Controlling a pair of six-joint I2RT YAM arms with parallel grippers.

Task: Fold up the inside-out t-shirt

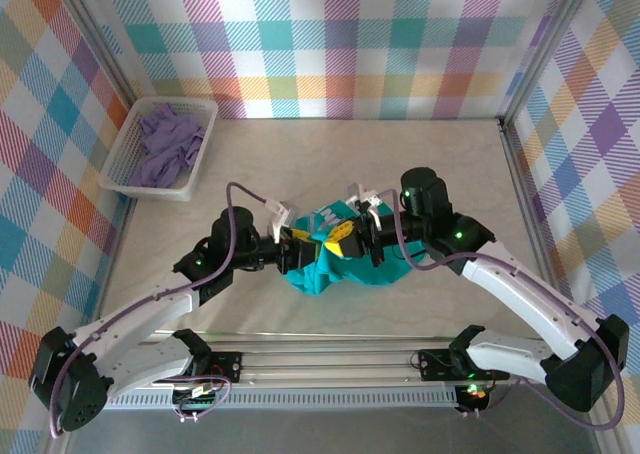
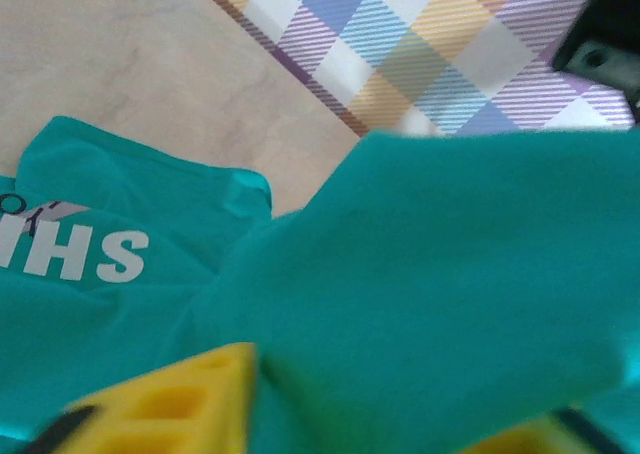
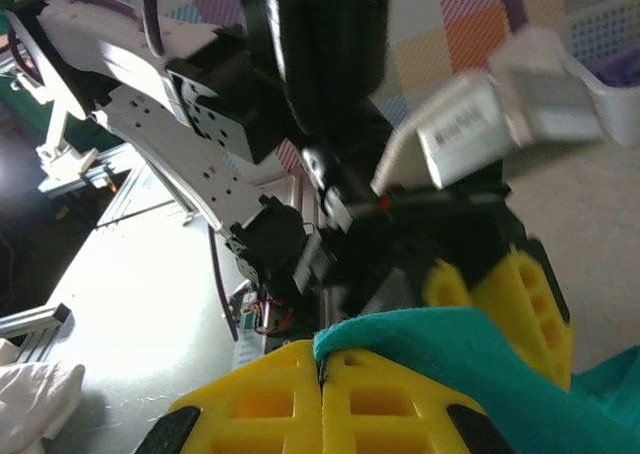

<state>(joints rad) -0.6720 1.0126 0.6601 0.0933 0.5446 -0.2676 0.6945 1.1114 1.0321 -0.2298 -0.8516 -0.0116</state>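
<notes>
T-shirt [image 1: 345, 272] lies bunched on the desk [image 1: 400, 164], longest left-to-right, with no clear heading. Right hand [image 3: 322, 374] is clamped on its fabric; I cannot tell whether the left hand [image 1: 303, 242] grips it.

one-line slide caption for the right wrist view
Right gripper shut on an edge of the teal t-shirt, left gripper facing it

Pale block letters [image 2: 90, 256] are showing on the teal t-shirt [image 2: 450, 274], reading roughly "HS" and running off the left edge. A white label [image 3: 455, 134] is looking too blurred to read.
</notes>
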